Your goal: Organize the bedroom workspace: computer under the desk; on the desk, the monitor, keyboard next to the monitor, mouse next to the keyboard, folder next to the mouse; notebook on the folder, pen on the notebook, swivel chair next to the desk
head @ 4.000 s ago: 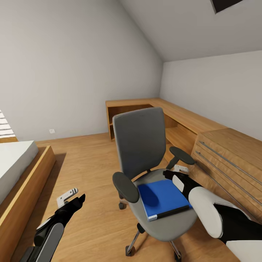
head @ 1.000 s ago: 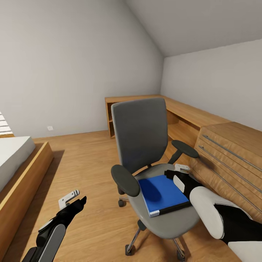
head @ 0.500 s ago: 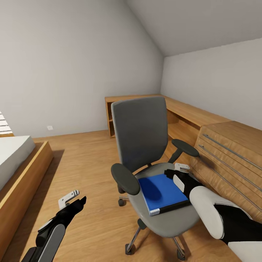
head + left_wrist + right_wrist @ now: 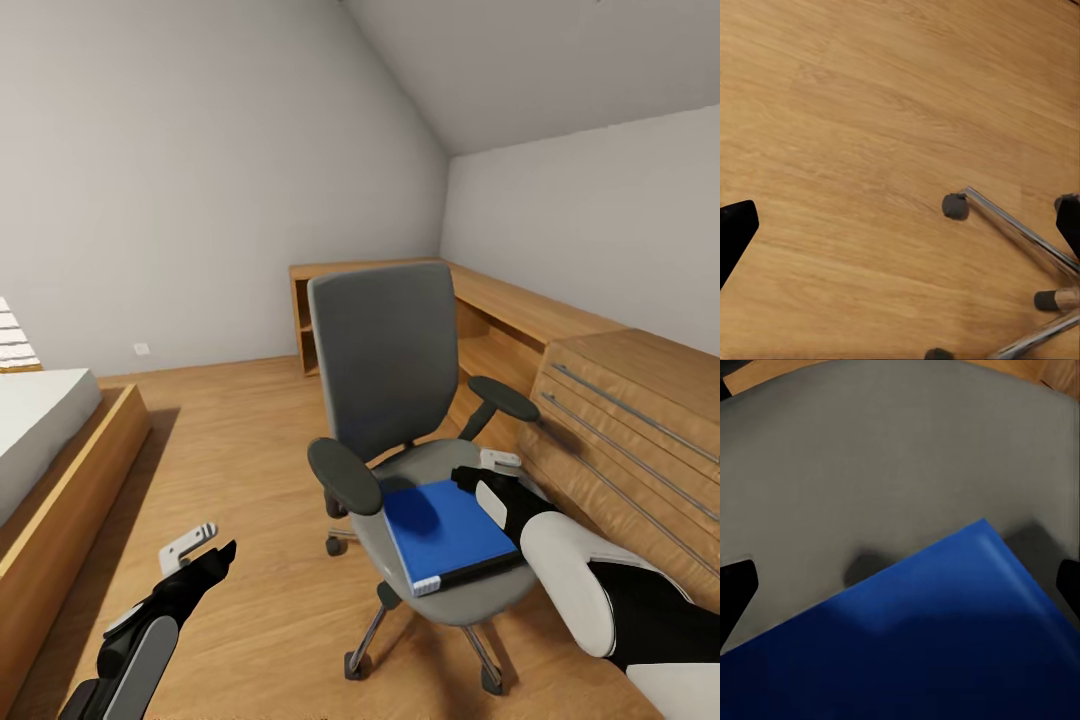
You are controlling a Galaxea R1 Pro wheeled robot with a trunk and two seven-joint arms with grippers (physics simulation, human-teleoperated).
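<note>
The grey swivel chair (image 4: 385,370) stands mid-room on the wood floor, its back toward the far wall. A bright blue folder (image 4: 445,532) lies flat on its seat (image 4: 870,457), dark spine toward me. My right gripper (image 4: 483,470) hovers open just over the folder's far right corner, beside the chair's right armrest. In the right wrist view the folder (image 4: 930,637) and the grey seat lie between the spread fingertips (image 4: 736,589). My left gripper (image 4: 203,547) hangs open above the floor, left of the chair. The left wrist view looks down on the chair's chrome base (image 4: 1020,236) and casters.
A light wooden drawer cabinet (image 4: 630,430) stands close on the right of the chair. A low wooden shelf unit (image 4: 390,285) runs along the far corner. The low bed (image 4: 50,450) is at the left, with open wood floor (image 4: 240,450) between it and the chair.
The head view has shifted a little and the chair now sits slightly higher in it. Both grippers keep the same place and stay open.
</note>
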